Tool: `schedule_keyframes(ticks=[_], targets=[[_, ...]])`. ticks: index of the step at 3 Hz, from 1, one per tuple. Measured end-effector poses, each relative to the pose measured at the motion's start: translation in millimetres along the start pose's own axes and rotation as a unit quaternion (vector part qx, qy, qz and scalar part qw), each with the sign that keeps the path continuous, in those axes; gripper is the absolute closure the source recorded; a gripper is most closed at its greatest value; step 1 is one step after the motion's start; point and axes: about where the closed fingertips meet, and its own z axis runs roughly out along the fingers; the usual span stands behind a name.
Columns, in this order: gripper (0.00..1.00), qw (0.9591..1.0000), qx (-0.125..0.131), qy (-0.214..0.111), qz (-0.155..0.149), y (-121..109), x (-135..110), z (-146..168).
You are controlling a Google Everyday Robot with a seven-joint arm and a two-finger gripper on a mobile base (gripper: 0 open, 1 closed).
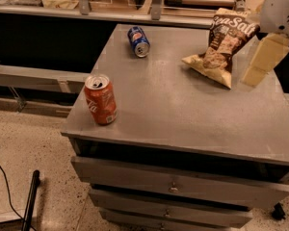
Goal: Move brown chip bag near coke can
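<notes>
The brown chip bag (pixel 223 44) with white "Sea Salt" lettering stands propped at the back right of the grey cabinet top (pixel 183 114). The coke can (pixel 100 100), red-orange with a silver top, stands upright near the front left corner, far from the bag. My gripper (pixel 262 61), cream-coloured under a white arm, hangs at the right edge, just right of the bag and well above the top. It holds nothing that I can see.
A blue Pepsi can (pixel 138 41) lies on its side at the back, left of the bag. Drawers (pixel 173 186) sit below the front edge. A dark counter runs behind. A black pole (pixel 30 201) and a cable lie on the floor at the left.
</notes>
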Motion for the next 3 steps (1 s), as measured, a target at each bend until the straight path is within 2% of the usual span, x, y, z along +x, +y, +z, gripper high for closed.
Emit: schedule_keyframes(ticks=[1, 2, 3], targets=[[0.00, 0.9990, 0.017, -0.030, 0.029, -55.3, -6.5, 9.4], [0.00, 0.9924, 0.020, -0.075, 0.095, -98.7, 1.4, 21.3], [0.00, 0.9774, 0.013, -0.126, 0.169, -119.9, 5.6, 39.0]])
